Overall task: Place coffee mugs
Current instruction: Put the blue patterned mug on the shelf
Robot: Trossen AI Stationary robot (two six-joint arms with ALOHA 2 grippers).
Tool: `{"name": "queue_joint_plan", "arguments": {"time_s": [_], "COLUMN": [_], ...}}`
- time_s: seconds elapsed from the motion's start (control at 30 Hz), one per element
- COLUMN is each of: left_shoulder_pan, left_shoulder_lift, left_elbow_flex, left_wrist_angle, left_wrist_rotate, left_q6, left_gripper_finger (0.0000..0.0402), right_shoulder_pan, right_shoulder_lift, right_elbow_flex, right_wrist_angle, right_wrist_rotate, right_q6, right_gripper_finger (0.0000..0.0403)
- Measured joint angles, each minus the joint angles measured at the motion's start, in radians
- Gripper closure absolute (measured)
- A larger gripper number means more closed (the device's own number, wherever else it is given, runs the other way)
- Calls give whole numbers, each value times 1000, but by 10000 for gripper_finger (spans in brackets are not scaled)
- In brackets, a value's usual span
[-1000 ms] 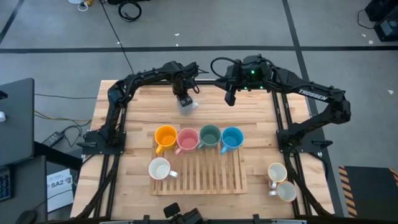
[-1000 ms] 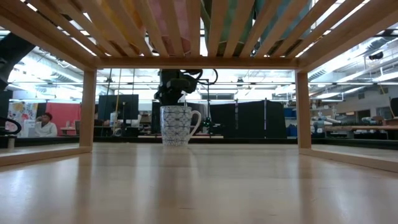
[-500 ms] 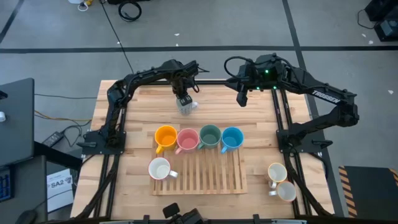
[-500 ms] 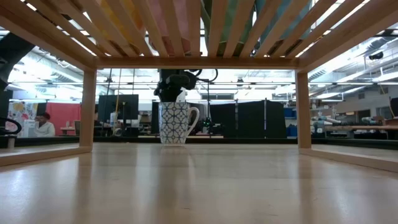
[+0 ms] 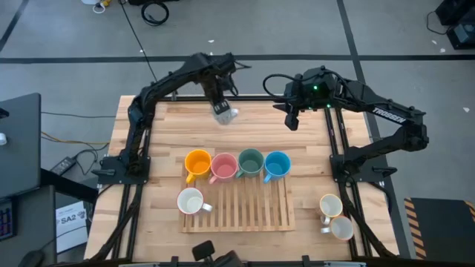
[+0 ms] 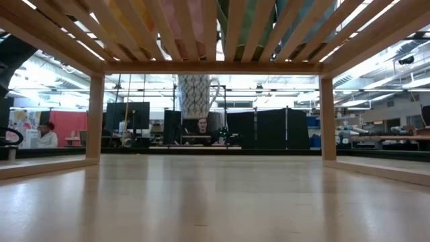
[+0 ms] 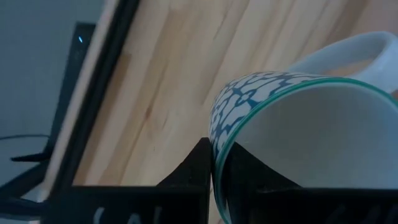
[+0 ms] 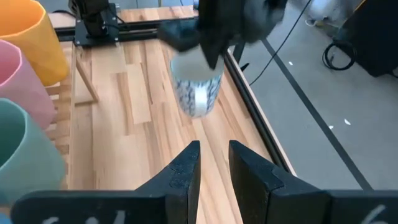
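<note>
White mug [image 6: 195, 96], blue lattice pattern, green rim.

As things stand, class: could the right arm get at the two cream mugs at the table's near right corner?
Probably yes. The right claw hangs empty over the far edge, and the two cream mugs stand apart from the slatted rack with nothing around them.

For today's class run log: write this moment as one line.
left gripper: shut on patterned mug, lifted | right gripper: empty, hovering | rack: five mugs
</note>
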Motion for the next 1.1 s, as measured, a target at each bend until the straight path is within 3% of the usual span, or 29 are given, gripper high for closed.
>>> {"name": "queue_joint_plan", "arguments": {"time_s": [0.17, 0.27, 0.57, 0.93, 1.1], "left_shoulder_pan": [0, -10, -63, -198, -266], "left_shoulder_lift": [-1, -38, -84, -166, -196], "left_elbow_flex": [156, 137, 145, 145, 145], "left_wrist_angle": [-43, 10, -39, -45, -52], "left_wrist_rotate": [-9, -27, -42, -42, -43], "left_q6": [-8, -9, -8, -9, -10], "left_gripper_finger": [374, 374, 374, 374, 374], "right_shoulder_pan": [0, 0, 0, 2, 2], "right_shoulder_lift": [0, 0, 0, 0, 7], "right_elbow_flex": [0, 0, 0, 0, 0], "right_wrist_angle": [-19, -18, -19, -19, -8], "right_wrist_rotate": [0, 0, -1, -4, -55], "right_q6": [3, 6, 42, 71, 145], "right_gripper_finger": [313, 313, 313, 313, 313]}}
